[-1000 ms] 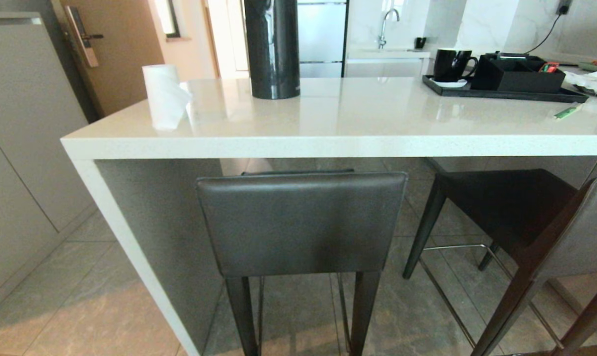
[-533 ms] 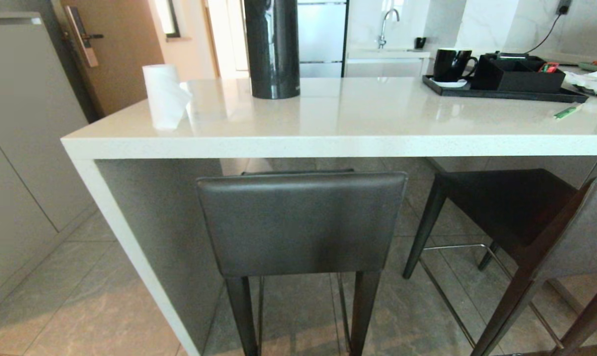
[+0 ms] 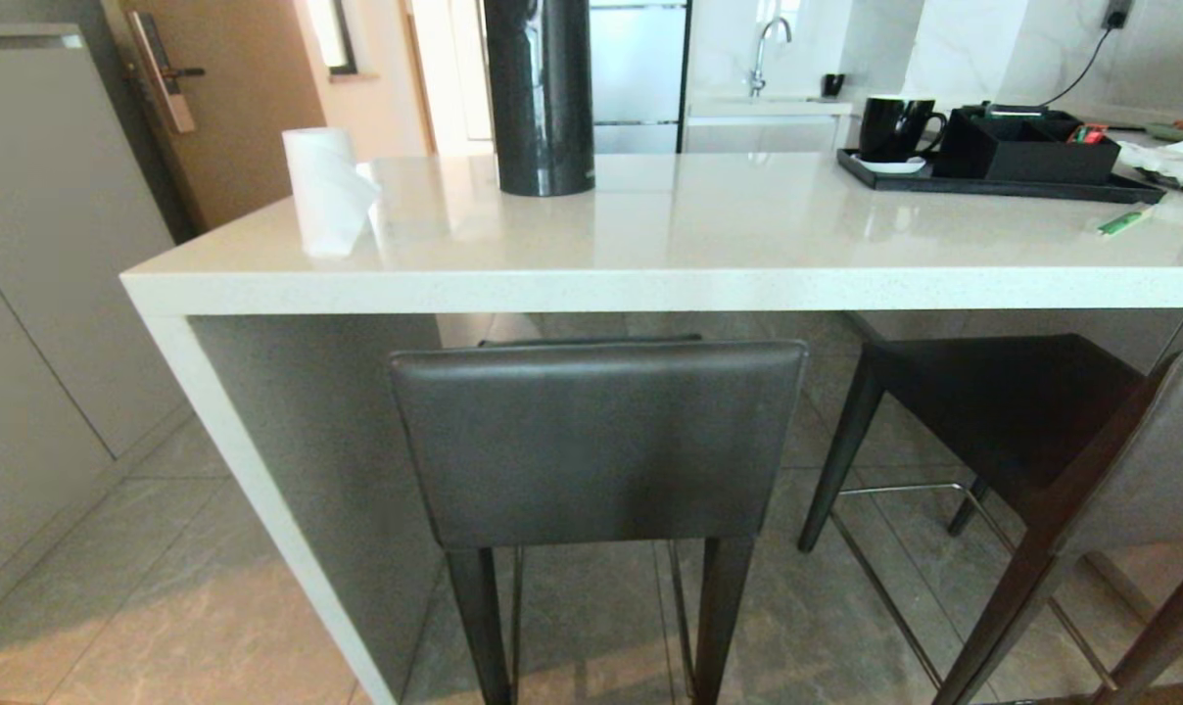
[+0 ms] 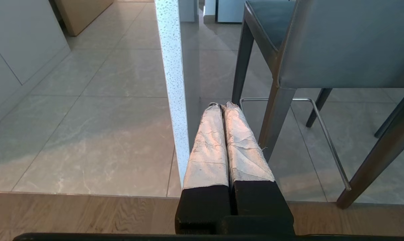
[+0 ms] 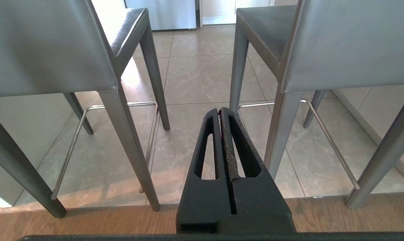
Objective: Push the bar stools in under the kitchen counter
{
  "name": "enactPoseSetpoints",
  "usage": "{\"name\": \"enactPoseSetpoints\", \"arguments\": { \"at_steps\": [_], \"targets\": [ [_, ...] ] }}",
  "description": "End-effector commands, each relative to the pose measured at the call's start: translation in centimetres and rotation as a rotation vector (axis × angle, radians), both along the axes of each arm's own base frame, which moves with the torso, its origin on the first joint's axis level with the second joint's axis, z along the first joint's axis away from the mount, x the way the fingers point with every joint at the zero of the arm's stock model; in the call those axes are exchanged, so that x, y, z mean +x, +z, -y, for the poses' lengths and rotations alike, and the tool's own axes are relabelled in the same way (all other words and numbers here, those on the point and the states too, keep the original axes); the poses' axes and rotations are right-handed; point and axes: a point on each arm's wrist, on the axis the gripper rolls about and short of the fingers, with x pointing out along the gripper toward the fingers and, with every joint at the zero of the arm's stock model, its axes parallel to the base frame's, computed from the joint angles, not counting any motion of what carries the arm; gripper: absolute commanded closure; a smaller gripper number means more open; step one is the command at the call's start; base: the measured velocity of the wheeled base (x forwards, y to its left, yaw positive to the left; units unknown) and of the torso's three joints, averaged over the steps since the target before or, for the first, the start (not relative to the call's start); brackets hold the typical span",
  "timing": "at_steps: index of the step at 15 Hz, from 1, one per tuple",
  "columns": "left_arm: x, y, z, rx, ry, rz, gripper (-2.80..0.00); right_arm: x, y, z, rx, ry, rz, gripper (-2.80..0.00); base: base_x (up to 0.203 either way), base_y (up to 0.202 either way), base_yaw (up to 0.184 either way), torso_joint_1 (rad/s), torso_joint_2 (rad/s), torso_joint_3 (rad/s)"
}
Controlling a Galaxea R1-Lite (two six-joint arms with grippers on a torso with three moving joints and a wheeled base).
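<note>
The kitchen counter (image 3: 670, 279) is a thick white slab with a white side leg (image 4: 171, 83). One bar stool (image 3: 596, 441) stands square to the counter, its dark grey backrest just below the front edge. The other bar stool (image 3: 1042, 421) stands turned at the right, with its seat partly out from under the top. Neither gripper shows in the head view. My left gripper (image 4: 222, 105) is shut and empty, low beside the side leg, apart from a stool (image 4: 339, 43). My right gripper (image 5: 220, 110) is shut and empty, facing the gap between the stools (image 5: 48, 47) (image 5: 349, 43).
On the counter stand a black cylinder (image 3: 539, 93), a white paper roll (image 3: 325, 191) and a black tray (image 3: 993, 184) with a mug. Grey cabinets (image 3: 33, 294) line the left. Tile floor meets a strip of wood floor (image 4: 71, 214) near me.
</note>
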Motion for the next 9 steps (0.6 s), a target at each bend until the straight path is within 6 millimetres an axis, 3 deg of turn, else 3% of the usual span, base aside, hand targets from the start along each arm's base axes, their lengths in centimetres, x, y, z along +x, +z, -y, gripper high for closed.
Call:
{"name": "enactPoseSetpoints", "arguments": {
  "at_steps": [1,4,9],
  "targets": [
    [0.01,0.00,0.00,0.000,-0.002,-0.001,0.00,0.01,0.00,0.00,0.000,0.000,-0.001,0.00,0.000,0.000,0.000,0.000,0.00,0.000],
    [0.01,0.00,0.00,0.000,-0.003,-0.001,0.00,0.02,0.00,0.00,0.000,0.000,-0.003,0.00,0.000,0.000,0.000,0.000,0.00,0.000],
    [0.01,0.00,0.00,0.000,0.000,-0.001,0.00,0.01,0.00,0.00,0.000,0.002,-0.001,0.00,-0.191,0.000,0.000,0.005,0.00,0.003]
  ]
}}
